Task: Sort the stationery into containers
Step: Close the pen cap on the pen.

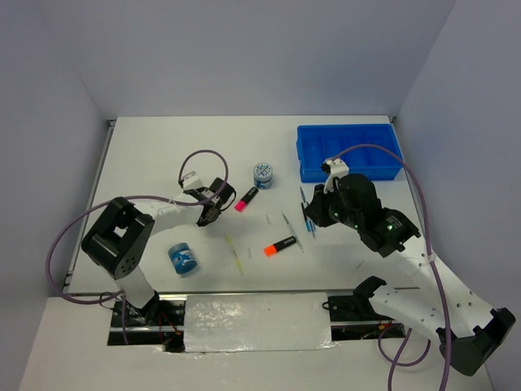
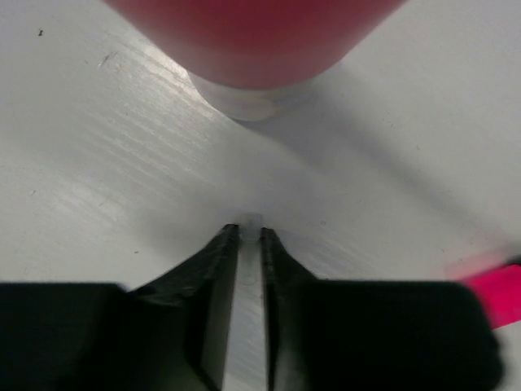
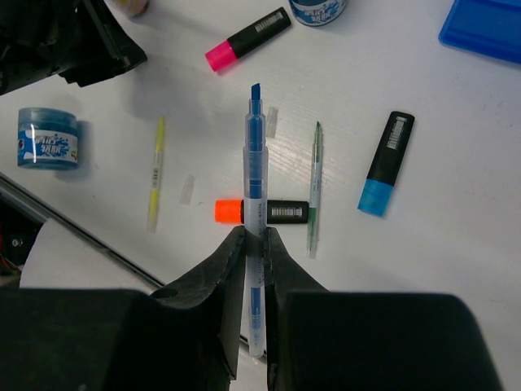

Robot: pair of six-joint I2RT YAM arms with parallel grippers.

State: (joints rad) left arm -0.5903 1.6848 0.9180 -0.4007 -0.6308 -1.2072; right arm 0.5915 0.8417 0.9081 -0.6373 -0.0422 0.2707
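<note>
Pinching a thin blue pen (image 3: 256,155) in the right gripper (image 3: 252,238), well apart from the blue tray (image 1: 350,173). Holds the left gripper (image 2: 250,234) nearly pressed together beside the pink-capped bottle (image 2: 252,41), possibly on a pale scrap (image 2: 252,220). Leaves other stationery (image 1: 279,246) loose on the desk (image 1: 163,155).

I see a white table (image 1: 163,147), a bright blue tray (image 1: 348,151), a pink-capped black marker (image 3: 247,38), an orange-capped black marker (image 3: 285,212), a blue-capped black marker (image 3: 386,163), a yellow pen (image 3: 155,173), a green pen (image 3: 314,183), a clear blue pen (image 3: 256,155), and a blue jar (image 3: 48,138) with white lettering.
</note>
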